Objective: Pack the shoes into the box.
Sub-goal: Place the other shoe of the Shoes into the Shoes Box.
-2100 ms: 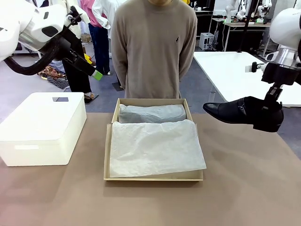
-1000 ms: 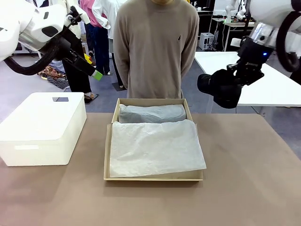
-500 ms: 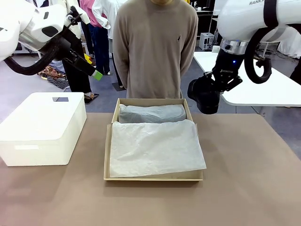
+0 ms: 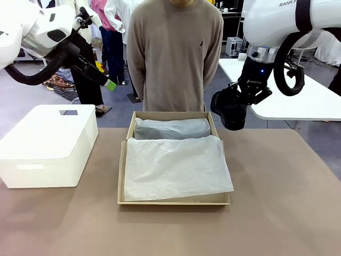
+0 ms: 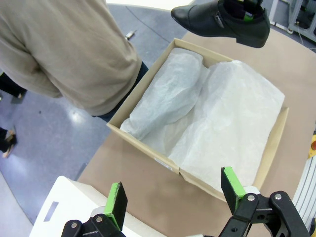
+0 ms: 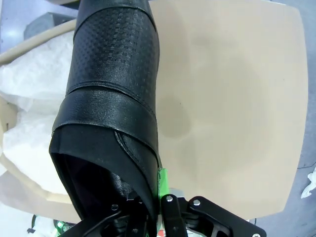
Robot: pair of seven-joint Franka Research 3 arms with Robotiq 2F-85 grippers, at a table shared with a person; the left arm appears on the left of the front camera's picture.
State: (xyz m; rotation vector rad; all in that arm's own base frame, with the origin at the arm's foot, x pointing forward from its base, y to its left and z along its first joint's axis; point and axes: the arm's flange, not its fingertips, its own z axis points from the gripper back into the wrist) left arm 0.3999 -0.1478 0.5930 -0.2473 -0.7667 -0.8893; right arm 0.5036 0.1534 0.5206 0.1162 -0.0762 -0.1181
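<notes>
Right fingers (image 6: 162, 183) are clamped tight on the black leather dress shoe (image 4: 230, 109), pinching the rim of its opening at the heel end. The green pad presses against the outside of the leather. The shoe hangs in the air over the far right corner of the tan cardboard box (image 4: 121, 176), clear of its walls, with the strap side up in the right wrist view. From the left wrist camera its pointed toe aims toward the person in the beige sweater (image 4: 176, 53), who stands at the table's far edge.

The box sits open in the middle of the brown table (image 4: 277, 213), near the far edge. Loose white tissue paper (image 4: 176, 165) covers most of its floor. A grey-white tissue-wrapped bundle (image 4: 171, 129) lies along the far wall, and what is inside it cannot be told.

Left fingers (image 5: 117, 205) are spread wide and hold nothing, raised high above the table's far left corner. Under them a white plastic bin with a slot handle (image 4: 48, 146) rests at the left edge, well apart from the box.
</notes>
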